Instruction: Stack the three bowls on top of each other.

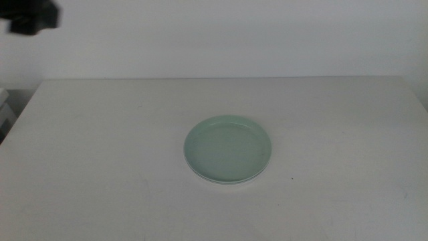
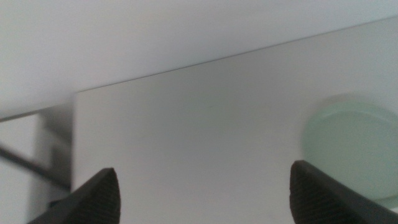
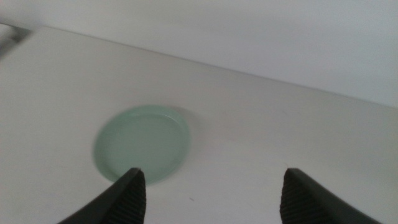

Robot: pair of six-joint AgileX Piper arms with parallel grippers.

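Note:
A mint green bowl lies in the middle of the white table. A thin pale rim shows under its near edge, as of a dish beneath it. The white and grey bowls do not show on their own anywhere. The green bowl also shows in the left wrist view and the right wrist view. My left gripper is open and empty, above the table, off to one side of the bowl. My right gripper is open and empty, held high above the table, away from the bowl. Neither touches it.
A dark blurred shape hangs at the top left corner of the middle view. The table's left edge has white furniture beyond it. The left wrist view shows the table's corner and a dark frame past it.

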